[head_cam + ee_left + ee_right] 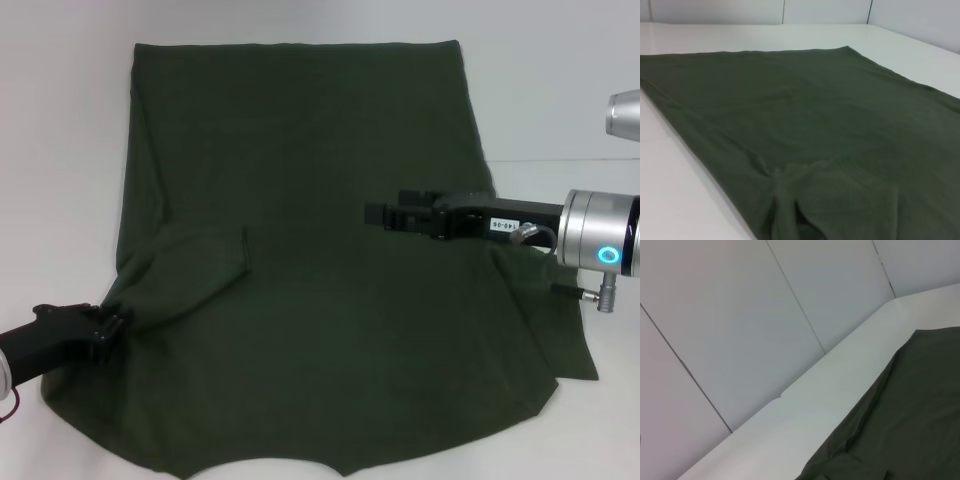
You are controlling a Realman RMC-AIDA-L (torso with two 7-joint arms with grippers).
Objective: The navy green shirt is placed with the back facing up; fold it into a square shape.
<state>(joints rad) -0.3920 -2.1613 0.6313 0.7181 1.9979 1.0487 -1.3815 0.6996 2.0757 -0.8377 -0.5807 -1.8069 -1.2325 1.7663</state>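
The navy green shirt (320,300) lies spread on the white table, plain side up, with its left sleeve folded in over the body (225,265). At the shirt's lower left edge my left gripper (108,325) is closing on the cloth, and creases run into it. The left wrist view shows the shirt (805,130) stretching away with a bunched fold close by. My right gripper (385,215) hangs over the middle right of the shirt, pointing left and holding nothing. In the right wrist view only the shirt's edge (910,425) shows.
The white table (60,150) surrounds the shirt, with bare surface to the left, behind and to the right. Pale wall panels (740,315) rise behind the table. The shirt's neckline faces the table's front edge (250,468).
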